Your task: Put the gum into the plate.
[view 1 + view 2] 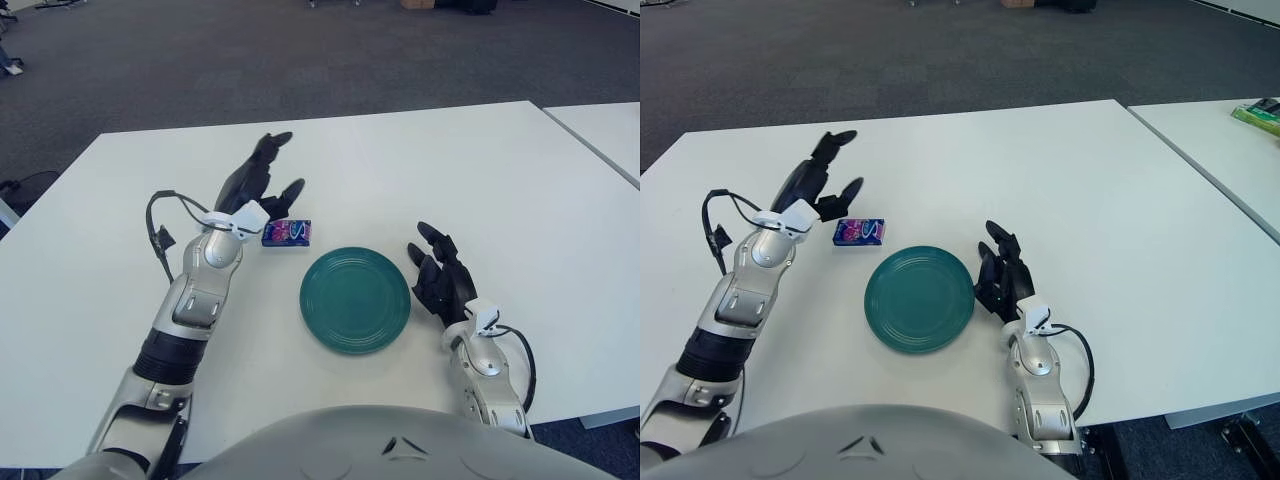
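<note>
Left eye view, gum pack (287, 233) just right of left robot hand (258, 183), fingers spread, empty

Teal plate (355, 300), purple-blue gum pack (287, 233)

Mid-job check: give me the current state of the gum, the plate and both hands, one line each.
gum pack: lying flat on the white table, not grasped, beside the plate's far-left rim, apart from it.
green plate: upright on the table, holding nothing.
left hand: fingers spread, holding nothing, just left of the gum.
right hand: fingers relaxed, holding nothing, idle at the plate's right side.
</note>
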`<state>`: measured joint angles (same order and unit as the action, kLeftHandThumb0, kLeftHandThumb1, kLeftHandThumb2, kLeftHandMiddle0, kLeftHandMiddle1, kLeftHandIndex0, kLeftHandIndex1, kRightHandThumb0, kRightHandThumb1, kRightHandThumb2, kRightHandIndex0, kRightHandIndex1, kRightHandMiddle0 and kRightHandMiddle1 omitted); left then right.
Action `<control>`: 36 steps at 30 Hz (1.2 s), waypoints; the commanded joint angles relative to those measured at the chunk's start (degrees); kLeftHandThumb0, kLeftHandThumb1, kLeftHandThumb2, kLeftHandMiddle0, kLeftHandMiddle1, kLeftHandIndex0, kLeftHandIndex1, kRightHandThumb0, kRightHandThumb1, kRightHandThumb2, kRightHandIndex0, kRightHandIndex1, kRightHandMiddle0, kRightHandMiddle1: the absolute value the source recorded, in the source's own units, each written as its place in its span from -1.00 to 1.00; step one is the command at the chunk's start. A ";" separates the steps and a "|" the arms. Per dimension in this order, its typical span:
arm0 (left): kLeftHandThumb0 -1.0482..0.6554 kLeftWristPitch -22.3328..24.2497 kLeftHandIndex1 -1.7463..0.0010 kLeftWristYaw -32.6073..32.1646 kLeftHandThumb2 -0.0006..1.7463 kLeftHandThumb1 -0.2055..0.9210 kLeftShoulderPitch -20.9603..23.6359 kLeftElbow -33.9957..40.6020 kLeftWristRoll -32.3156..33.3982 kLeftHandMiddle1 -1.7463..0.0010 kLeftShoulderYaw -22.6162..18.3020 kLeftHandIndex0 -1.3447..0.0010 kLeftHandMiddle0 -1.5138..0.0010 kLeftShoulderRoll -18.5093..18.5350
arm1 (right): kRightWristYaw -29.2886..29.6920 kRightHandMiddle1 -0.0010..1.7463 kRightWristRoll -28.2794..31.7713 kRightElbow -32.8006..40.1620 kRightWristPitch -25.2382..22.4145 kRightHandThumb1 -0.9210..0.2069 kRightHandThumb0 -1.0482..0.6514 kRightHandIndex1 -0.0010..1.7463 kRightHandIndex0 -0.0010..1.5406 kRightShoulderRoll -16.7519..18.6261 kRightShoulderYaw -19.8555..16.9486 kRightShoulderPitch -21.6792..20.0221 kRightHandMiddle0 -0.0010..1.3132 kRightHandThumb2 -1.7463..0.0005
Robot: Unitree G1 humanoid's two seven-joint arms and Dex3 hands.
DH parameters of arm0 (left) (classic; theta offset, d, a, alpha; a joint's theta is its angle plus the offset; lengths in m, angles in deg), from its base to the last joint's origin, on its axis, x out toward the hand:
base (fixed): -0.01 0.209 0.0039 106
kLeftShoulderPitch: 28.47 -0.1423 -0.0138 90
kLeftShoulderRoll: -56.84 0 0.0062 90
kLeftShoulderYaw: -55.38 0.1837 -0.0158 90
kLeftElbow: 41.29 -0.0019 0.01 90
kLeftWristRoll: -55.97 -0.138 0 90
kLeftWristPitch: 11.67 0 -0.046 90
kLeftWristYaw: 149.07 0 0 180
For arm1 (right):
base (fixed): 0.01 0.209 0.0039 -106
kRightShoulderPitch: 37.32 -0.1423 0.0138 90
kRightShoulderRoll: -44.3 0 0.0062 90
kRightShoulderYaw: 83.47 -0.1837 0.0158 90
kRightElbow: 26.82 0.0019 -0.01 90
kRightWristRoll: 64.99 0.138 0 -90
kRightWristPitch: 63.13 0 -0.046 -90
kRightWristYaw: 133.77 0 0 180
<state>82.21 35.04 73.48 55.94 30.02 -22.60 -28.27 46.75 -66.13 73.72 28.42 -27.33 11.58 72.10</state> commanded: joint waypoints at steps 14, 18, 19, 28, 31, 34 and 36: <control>-1.00 -15.42 0.19 7.81 -0.33 1.00 6.90 -18.19 -11.48 0.99 9.95 0.98 0.71 10.71 | -0.27 -0.41 0.87 -2.91 -0.42 -1.00 -0.60 -1.00 -0.61 0.44 -0.26 0.91 -1.00 -0.11; -1.00 -16.65 0.21 8.09 -0.34 1.00 7.48 -20.02 -12.60 1.00 10.72 1.00 0.74 10.80 | -0.45 -0.41 1.06 -3.22 0.02 -1.00 -0.59 -1.00 -0.61 0.47 -0.27 0.95 -1.00 -0.11; -1.00 -16.88 0.23 8.04 -0.34 1.00 7.62 -20.59 -12.99 1.00 11.02 1.00 0.75 10.76 | -0.53 -0.41 1.15 -3.28 0.07 -1.00 -0.59 -1.00 -0.61 0.46 -0.27 0.93 -1.00 -0.11; -1.00 -18.75 0.27 5.59 -0.42 1.00 8.83 -26.69 -15.53 1.00 12.43 1.00 0.79 9.98 | -0.47 -0.42 1.09 -3.17 0.25 -1.00 -0.59 -1.00 -0.62 0.68 -0.12 1.16 -1.00 -0.10; -1.00 -19.27 0.27 4.24 -0.43 1.00 9.73 -30.22 -16.64 1.00 13.21 1.00 0.79 9.31 | -0.31 -0.42 0.80 -2.97 0.20 -1.00 -0.59 -1.00 -0.62 0.69 -0.04 1.43 -1.00 -0.10; -1.00 -19.72 0.26 2.90 -0.45 1.00 10.81 -33.61 -17.54 0.99 14.07 1.00 0.78 8.48 | -0.16 -0.42 0.78 -2.91 0.07 -1.00 -0.59 -1.00 -0.61 0.80 -0.09 1.48 -1.00 -0.10; -1.00 -19.77 0.24 2.42 -0.45 1.00 11.48 -35.33 -18.02 0.99 14.61 1.00 0.77 7.95 | -0.11 -0.41 1.11 -3.06 0.22 -1.00 -0.59 -0.99 -0.61 1.00 -0.27 1.40 -1.00 -0.10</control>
<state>62.66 38.92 82.86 23.38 13.17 -8.85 -19.83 46.38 -65.60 72.35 30.67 -26.67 11.48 72.21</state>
